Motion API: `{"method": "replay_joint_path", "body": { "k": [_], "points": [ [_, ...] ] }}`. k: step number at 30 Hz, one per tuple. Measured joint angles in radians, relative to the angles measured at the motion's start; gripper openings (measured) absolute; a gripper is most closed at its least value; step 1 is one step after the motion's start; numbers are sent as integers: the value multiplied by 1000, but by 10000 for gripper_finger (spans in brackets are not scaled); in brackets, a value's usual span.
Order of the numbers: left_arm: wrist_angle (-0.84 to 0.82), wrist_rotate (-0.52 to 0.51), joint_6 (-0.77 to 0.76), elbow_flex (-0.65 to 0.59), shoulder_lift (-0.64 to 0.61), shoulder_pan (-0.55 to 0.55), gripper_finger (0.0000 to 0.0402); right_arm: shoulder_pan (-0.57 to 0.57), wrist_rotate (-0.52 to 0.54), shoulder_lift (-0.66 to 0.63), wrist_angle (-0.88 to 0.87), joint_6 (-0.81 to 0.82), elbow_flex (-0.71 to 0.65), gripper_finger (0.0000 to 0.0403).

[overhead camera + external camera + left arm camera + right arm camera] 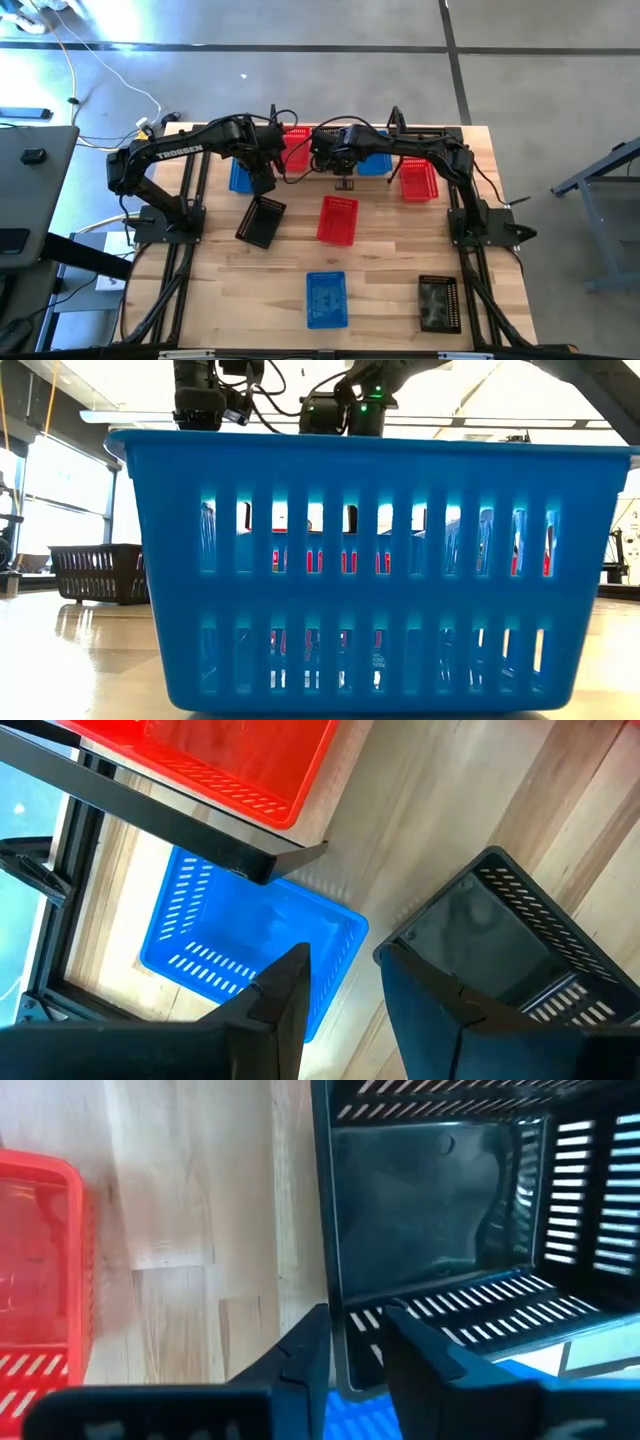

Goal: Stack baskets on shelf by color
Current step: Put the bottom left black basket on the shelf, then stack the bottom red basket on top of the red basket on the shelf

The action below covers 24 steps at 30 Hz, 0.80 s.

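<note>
On the shelf (345,172), black slotted basket (450,1210), right gripper (355,1345) parted around its wall, left gripper (345,985) parted, empty

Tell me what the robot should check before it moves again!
1. Left pincer open and empty: ok.
2. Loose black basket next to the left pincer sits open side up: ok.
3. Right pincer clear of the other black basket: no.
4. Middle red basket has bare table around it for grabbing: ok.
5. Stacks at the back sorted by colour: cannot tell, mostly hidden.
</note>
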Motion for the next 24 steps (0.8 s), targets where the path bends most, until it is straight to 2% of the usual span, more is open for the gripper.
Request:
{"method": "replay_joint_path", "body": {
  "k": [3,11,20,24],
  "points": [
    [0,0,0,0,0,0,115,1,-2,0,-23,31,23,84],
    [0,5,1,0,0,0,121,8,-92,-3,-140,169,128,85],
    [1,124,14,0,0,-6,167,8,-86,-6,-279,380,238,85],
    [0,139,20,0,0,-30,174,8,-74,-51,-305,455,250,85]
  ]
}}
